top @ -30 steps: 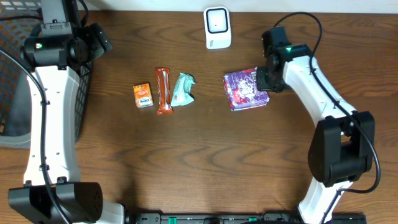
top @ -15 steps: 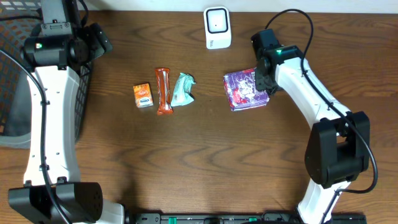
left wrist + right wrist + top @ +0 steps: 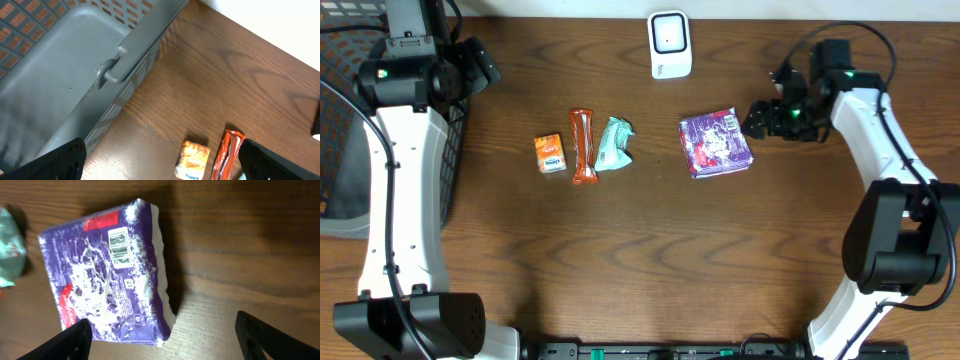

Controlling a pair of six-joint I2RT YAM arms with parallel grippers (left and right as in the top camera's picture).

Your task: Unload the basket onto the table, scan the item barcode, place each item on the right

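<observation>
Lying flat on table (image 3: 650, 240): purple pack (image 3: 716, 144), near scanner (image 3: 670, 44), barcode (image 3: 119, 243) facing up. Right gripper (image 3: 756, 122) just beside pack's right edge, fingers spread wide, empty, not touching pack. Left gripper (image 3: 488, 62) spread wide, empty, by basket (image 3: 60, 60). Orange box (image 3: 550, 153), bar (image 3: 583, 146), teal pouch (image 3: 614, 143) in row left of pack.

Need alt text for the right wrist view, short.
A purple packet lies on the wooden table with its barcode facing up. The right gripper is open, its fingertips at the picture's bottom corners, gripping nothing. A teal wrapper shows at the left edge.
</observation>
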